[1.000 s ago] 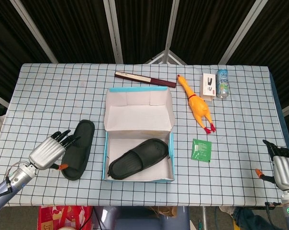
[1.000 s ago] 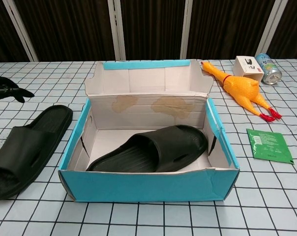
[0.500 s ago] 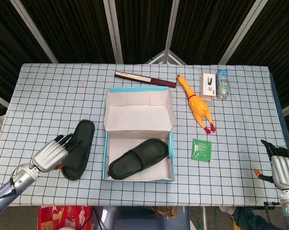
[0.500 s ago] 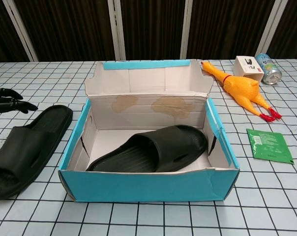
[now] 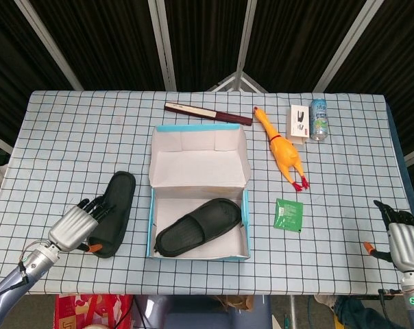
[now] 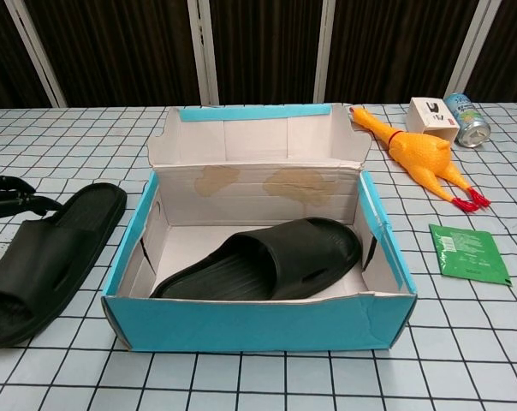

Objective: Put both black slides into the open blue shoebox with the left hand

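Where visible, checked cloth (image 5: 70,137) on table, dark slatted backdrop (image 5: 200,41).

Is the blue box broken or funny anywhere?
A bit. The blue shoebox has brownish stains on its inside back wall, and its left wall looks torn and bent near the front. The slide inside lies slanted across it, but that seems fine.

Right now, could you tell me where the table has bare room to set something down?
Bare cloth spans the far left corner, beyond the loose slide and left of the shoebox. The near right, between the green packet and right hand, is free too. Crowded: around the rubber chicken, white box and can.
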Controlling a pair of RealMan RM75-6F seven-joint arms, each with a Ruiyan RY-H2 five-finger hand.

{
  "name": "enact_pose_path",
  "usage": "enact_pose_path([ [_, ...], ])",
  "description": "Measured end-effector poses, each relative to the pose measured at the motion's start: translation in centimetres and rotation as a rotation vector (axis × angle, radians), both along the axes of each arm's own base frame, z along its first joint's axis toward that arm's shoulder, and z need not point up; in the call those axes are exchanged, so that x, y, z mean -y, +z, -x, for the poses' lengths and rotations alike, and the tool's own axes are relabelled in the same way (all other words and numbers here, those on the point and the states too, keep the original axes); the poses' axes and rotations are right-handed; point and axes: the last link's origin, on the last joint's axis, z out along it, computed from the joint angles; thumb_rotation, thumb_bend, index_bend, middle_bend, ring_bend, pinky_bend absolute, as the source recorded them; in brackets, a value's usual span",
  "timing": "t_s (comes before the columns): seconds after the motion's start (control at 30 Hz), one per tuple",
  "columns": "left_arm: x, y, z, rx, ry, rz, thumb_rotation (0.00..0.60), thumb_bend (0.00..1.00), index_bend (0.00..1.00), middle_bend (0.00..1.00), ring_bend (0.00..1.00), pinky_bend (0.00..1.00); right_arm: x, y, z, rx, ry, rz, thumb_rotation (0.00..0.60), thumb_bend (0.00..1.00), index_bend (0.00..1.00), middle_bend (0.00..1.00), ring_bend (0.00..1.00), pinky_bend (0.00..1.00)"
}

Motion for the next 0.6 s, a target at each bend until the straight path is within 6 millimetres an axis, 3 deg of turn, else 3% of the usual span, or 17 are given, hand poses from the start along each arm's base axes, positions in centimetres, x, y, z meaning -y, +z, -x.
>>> enact_pose_path([
  [0.37, -0.79, -0.30, -0.01, 0.016, -0.001, -0.014, 0.316, 0.24, 0.07, 0.19, 0.10, 0.25, 0.02, -0.04, -0.03, 0.000, -0.002, -0.001, 0.600, 0.23, 0.13, 0.19, 0.24, 0.15],
  [0.6, -0.69, -0.26, 0.34, 0.030, 0.022, -0.013, 0.317, 0.24, 0.05, 0.19, 0.10, 0.25, 0.01, 0.00, 0.00, 0.001, -0.005, 0.000, 0.600, 0.23, 0.13, 0.19, 0.24, 0.15],
])
